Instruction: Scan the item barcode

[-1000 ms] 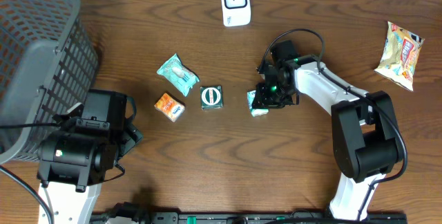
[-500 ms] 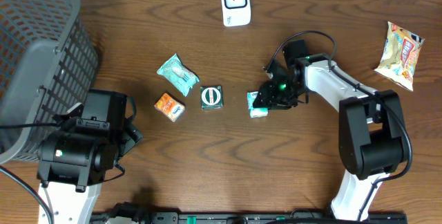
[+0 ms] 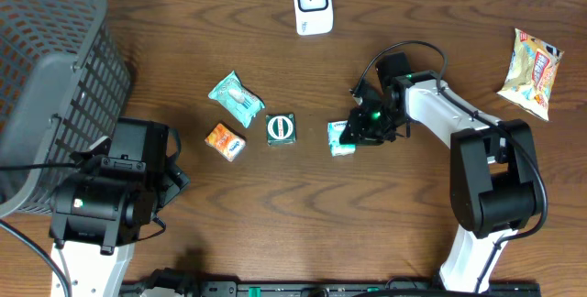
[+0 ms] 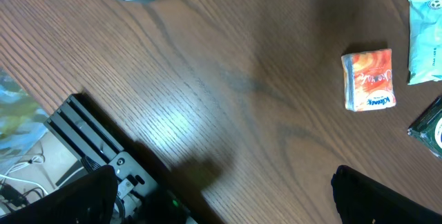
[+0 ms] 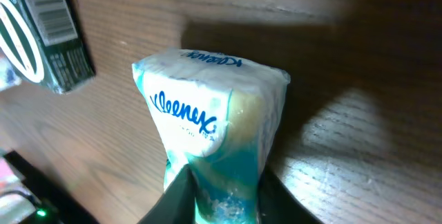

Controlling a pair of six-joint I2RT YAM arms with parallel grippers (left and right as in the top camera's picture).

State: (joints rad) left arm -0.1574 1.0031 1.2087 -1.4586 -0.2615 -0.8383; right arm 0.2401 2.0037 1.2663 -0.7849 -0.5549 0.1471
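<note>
Overhead: my right claw (image 3: 356,132) sits at the tissue pack (image 3: 342,138) in the middle of the table (image 3: 275,224), well short of the scanner (image 3: 312,4) at the far edge. Left wrist: my left claw (image 4: 221,182) hangs wide apart over the wood, with an orange packet (image 4: 369,80) ahead. Right wrist: my fingers (image 5: 173,200) are clamped on the pack's lower end, with a green box (image 5: 48,37) just beside it.

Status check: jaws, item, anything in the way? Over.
Left gripper jaws wide, empty. Right gripper jaws pinched on Kleenex pack. Nothing between pack and white scanner.
</note>
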